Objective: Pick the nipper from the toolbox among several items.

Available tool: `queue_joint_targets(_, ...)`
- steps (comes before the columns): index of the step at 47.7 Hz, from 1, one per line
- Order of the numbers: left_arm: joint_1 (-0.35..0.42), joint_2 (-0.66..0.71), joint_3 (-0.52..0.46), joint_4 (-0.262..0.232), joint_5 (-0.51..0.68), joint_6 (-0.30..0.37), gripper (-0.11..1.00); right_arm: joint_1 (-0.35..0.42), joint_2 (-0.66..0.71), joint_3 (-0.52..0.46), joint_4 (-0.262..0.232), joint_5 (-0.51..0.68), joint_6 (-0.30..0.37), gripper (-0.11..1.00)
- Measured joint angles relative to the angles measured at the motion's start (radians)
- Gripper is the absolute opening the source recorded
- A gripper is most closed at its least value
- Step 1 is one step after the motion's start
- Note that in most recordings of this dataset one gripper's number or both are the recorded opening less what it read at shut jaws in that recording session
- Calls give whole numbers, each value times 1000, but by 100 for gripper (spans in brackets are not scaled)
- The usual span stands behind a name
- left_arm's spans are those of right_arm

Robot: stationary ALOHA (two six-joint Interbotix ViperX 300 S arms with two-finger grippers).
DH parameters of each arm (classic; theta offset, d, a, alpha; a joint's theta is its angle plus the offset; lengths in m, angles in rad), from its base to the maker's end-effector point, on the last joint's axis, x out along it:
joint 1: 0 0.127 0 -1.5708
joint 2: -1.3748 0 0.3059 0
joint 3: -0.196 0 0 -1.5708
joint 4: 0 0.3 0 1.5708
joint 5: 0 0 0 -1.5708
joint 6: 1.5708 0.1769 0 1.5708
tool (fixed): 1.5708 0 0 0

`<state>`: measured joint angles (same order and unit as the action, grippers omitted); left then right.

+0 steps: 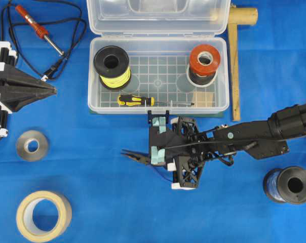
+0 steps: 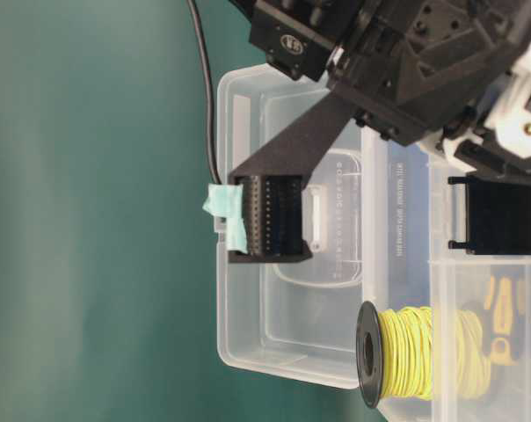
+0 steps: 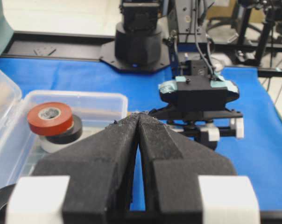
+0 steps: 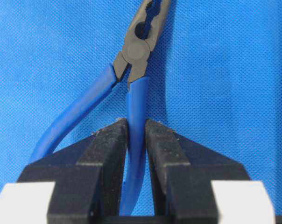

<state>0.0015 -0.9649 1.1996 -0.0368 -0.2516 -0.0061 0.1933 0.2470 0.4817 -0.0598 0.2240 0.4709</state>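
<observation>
Blue cloth (image 4: 234, 70) beneath right fingers (image 4: 110, 144) tight around nipper (image 4: 136, 100) handle

Overhead: nipper (image 1: 135, 158) handles mostly hidden under right gripper (image 1: 158, 139); only dark tips and part of one blue handle show. Right wrist view: nipper (image 4: 131, 84) jaw tips cut off at top edge. Toolbox (image 1: 94, 76) lid cut off at top edge. Left gripper (image 1: 49, 90) arm runs off desk's left edge.

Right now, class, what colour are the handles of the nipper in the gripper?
Blue, clearest in the right wrist view: nipper.
</observation>
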Motion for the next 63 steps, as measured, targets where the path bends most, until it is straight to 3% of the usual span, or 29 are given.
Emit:
queue_joint_targets(3, 0, 0, 2, -2, 0, 0, 0, -2, 0, 0, 2, 9, 3, 24)
queue_joint_targets(10, 0, -2, 2, -2, 0, 2, 0, -5, 0, -3, -2, 49, -5, 69)
queue_joint_targets(14, 0, -2, 3, 0, 0, 2, 0, -12, -14, -3, -17, 83, -6, 85)
queue_joint_targets(21, 0, -6, 3, -2, 0, 0, 0, -35, -126, -2, -67, 155, -5, 81)
queue_joint_targets(32, 0, -11, 3, -2, 0, -8, 0, -49, -377, 43, -210, 238, 5, 82)
queue_joint_targets(36, 0, -12, 3, -2, 0, -8, 0, -71, -463, 83, -241, 244, 5, 82)
queue_joint_targets(44, 0, -12, 3, -2, 0, -8, 0, -129, -629, 199, -255, 225, 5, 82)
queue_joint_targets(63, 0, -11, 3, -2, 0, -8, 0, -202, -1092, 523, -258, 54, 5, 82)
